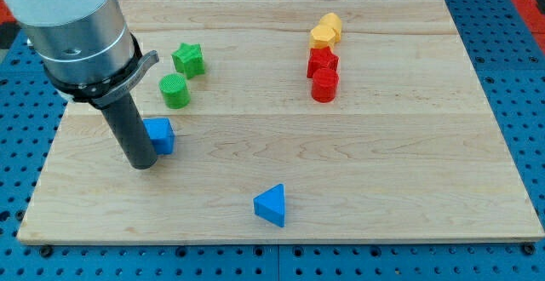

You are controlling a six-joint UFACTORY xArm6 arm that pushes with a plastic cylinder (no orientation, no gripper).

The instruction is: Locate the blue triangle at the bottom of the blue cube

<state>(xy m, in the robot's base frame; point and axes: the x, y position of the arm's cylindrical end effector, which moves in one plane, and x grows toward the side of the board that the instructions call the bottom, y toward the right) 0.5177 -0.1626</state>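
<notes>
The blue triangle (271, 205) lies near the board's bottom edge, around the middle. The blue cube (160, 135) sits at the view's left, up and left of the triangle. My tip (142, 163) rests on the board just left of and slightly below the blue cube, touching or almost touching its left side. The dark rod rises from it to the grey arm at the top left and hides part of the cube's left edge. The tip is far to the left of the blue triangle.
A green star (188, 60) and a green cylinder (175, 90) sit above the blue cube. At the upper right stand two yellow blocks (326, 31), a red star (322, 60) and a red cylinder (324, 85). The wooden board (409, 162) lies on a blue pegboard.
</notes>
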